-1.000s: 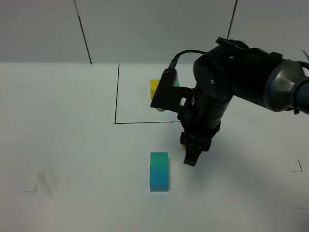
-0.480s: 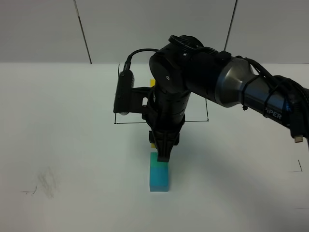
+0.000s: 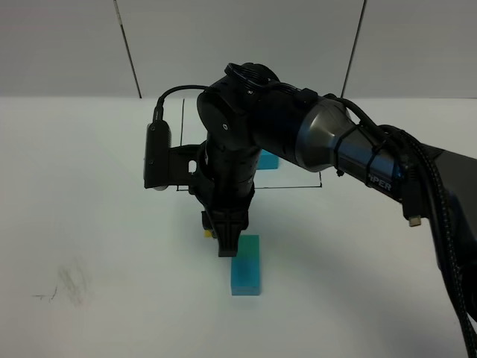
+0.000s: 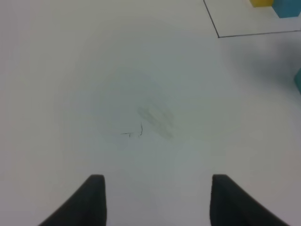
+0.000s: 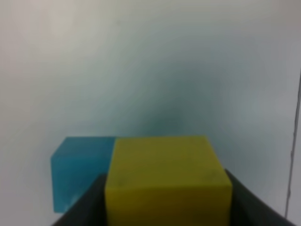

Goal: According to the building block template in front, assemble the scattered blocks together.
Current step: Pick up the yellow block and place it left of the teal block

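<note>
My right gripper [image 3: 225,245] reaches across the middle and is shut on the yellow cube [image 3: 207,233], holding it low, just left of the far end of a joined pair of cubes. In that pair the teal-green cube [image 3: 250,244] is far and the sky-blue cube [image 3: 246,276] is near. In the right wrist view the yellow cube [image 5: 164,165] fills the space between the jaws, with the sky-blue cube [image 5: 80,174] beside it. Of the template only its sky-blue cube [image 3: 268,159] shows, inside the black frame [image 3: 182,142]; the arm hides the rest. My left gripper [image 4: 155,197] is open and empty.
The white table [image 3: 89,224] carries faint pencil marks [image 3: 71,283] at the near left, also in the left wrist view [image 4: 153,120]. That view shows the frame's corner [image 4: 218,35] and the template's yellow [image 4: 261,2] and sky-blue [image 4: 287,8] cubes.
My right arm has swung left with the yellow cube, from the right side of the joined pair, over it, to its left side. The pair has not moved.
</note>
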Controlling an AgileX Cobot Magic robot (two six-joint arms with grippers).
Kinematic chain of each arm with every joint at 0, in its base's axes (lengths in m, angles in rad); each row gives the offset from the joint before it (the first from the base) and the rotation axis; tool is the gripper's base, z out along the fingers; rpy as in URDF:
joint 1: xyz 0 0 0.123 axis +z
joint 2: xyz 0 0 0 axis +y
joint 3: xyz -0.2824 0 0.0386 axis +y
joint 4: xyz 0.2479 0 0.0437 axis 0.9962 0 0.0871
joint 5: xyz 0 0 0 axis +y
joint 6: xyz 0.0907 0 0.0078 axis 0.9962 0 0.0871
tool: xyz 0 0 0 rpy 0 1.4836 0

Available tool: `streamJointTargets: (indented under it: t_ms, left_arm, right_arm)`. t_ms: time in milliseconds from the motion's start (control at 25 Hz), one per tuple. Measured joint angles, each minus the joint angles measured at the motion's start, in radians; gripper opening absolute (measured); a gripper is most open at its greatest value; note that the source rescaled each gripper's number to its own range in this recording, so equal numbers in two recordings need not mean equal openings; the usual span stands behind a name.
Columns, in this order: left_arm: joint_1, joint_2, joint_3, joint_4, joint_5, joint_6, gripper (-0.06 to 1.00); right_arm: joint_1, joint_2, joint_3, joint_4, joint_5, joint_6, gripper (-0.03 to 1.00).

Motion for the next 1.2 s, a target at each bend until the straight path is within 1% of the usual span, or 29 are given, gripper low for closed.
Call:
streamJointTargets:
  t_ms: [160, 400, 600, 1000, 1200]
  left_arm:
    - [0.000, 0.000, 0.000, 0.000, 0.000, 0.000, 0.29]
    - [0.000, 0.000, 0.000, 0.000, 0.000, 0.000, 0.29]
    - [0.000, 0.000, 0.000, 0.000, 0.000, 0.000, 0.29]
    - [0.000, 0.000, 0.000, 0.000, 0.000, 0.000, 0.29]
    - [0.000, 0.000, 0.000, 0.000, 0.000, 0.000, 0.29]
  right_arm:
    - [0.001, 0.025, -0.024, 0.035, -0.001, -0.017, 0.23]
    - [0.003, 0.030, -0.029, 0.037, -0.028, -0.019, 0.23]
    - [0.003, 0.075, -0.029, 0.037, -0.030, 0.002, 0.23]
    - [0.008, 0.122, -0.029, 0.037, -0.070, 0.007, 0.23]
    - [0.010, 0.145, -0.029, 0.039, -0.076, 0.009, 0.23]
